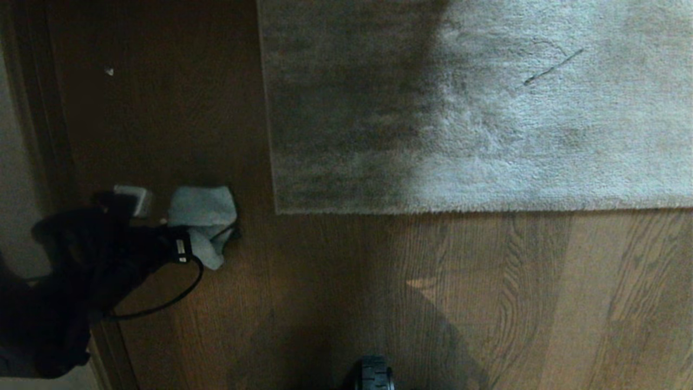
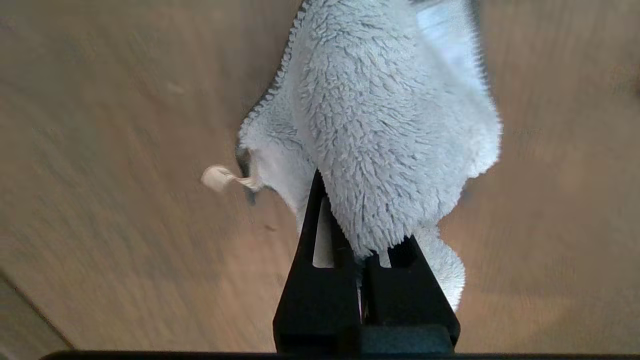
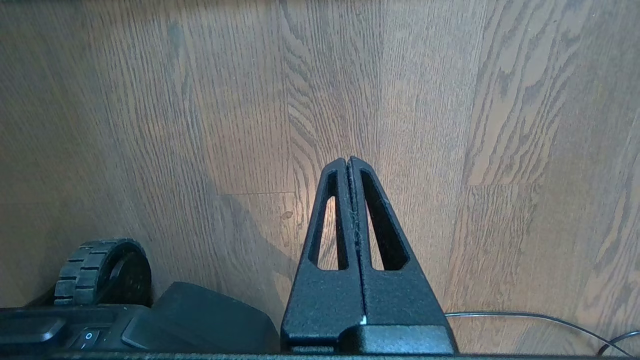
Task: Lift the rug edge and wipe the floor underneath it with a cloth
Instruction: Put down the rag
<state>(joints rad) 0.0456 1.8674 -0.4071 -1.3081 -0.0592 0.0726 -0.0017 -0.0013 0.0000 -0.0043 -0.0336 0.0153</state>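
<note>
1. while the left tool (image 1: 181,246) hangs at the far left over the floor (image 1: 379,303), its fingers are clamped together on the cloth (image 1: 203,219); the left wrist view shows the terry bunched between the black fingers (image 2: 320,235), most of it draping free beyond them.
2. judging from that, the cloth is in hand and the rug has not been lifted: the rug edge (image 1: 433,210) lies flat on the floor, with its corner (image 1: 277,211) just right of the cloth and apart from it.
3. to do this step well, i would carry the cloth low toward the corner and keep the pinch firm, since only a small fold is caught and the loose part could snag or slip out.
4. a small tab (image 2: 217,178) sticks out from the cloth's hem; it looks like a tag or loop, and no writing can be read on it.
5. a small white sticker (image 1: 181,250) shows on the left arm near the tool; its print is too small to read.
6. further right, the rug (image 1: 514,119) bears a thin dark streak (image 1: 552,67), and no label shows.
7. the right tool (image 3: 349,165) hangs over bare floor with its fingers pressed together and empty; it would need to part before taking the hem.
</note>
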